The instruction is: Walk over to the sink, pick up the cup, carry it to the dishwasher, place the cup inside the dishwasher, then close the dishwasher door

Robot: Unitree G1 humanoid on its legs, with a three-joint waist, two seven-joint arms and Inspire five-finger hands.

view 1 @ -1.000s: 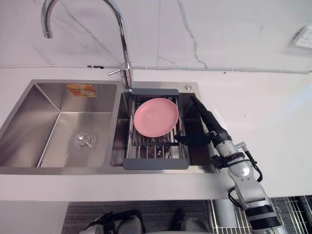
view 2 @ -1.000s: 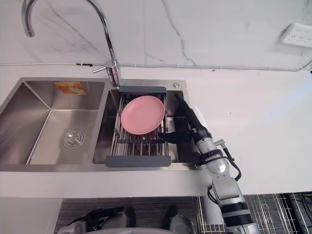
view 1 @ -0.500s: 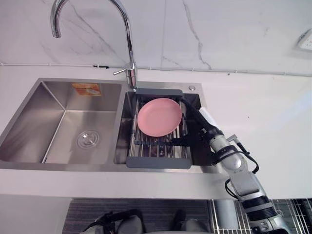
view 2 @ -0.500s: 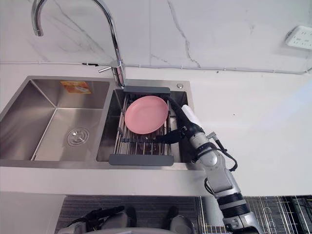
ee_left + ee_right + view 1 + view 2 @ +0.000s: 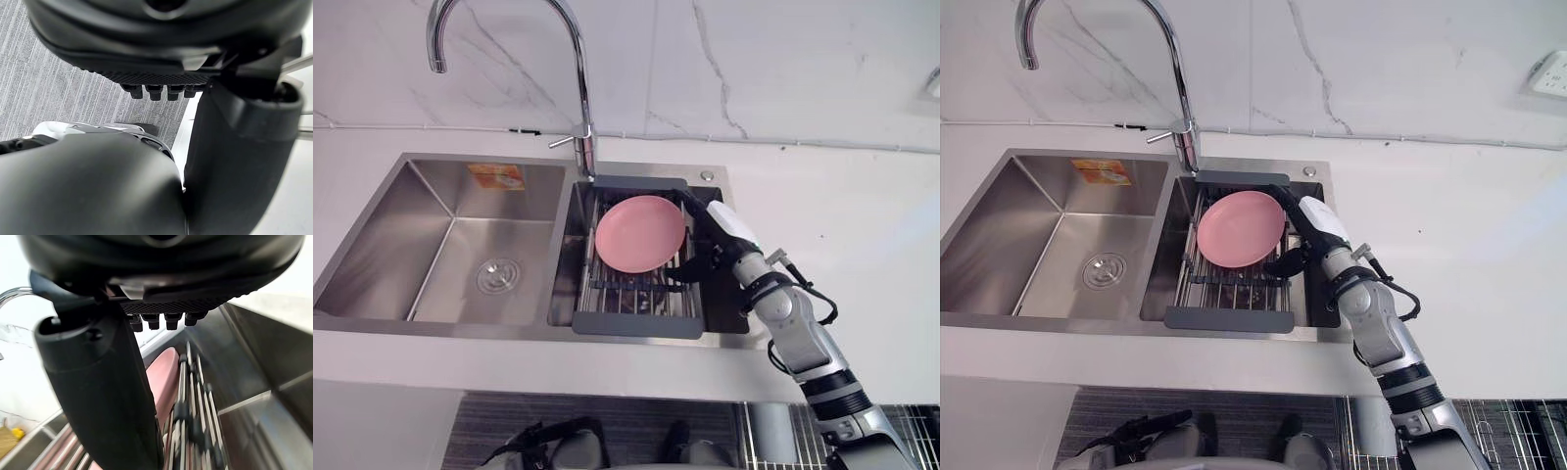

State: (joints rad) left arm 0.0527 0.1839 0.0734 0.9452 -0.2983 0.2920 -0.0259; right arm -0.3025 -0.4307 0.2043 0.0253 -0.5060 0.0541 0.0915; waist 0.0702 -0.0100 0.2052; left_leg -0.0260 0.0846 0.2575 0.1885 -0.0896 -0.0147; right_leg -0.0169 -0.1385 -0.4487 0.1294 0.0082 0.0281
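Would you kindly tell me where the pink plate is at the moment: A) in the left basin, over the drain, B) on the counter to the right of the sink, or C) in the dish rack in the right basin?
C: the pink plate rests in the dish rack inside the right basin, beside the right hand.

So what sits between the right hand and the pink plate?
The dish rack's wire bars: in the right wrist view they run between the right hand and the pink plate's edge.
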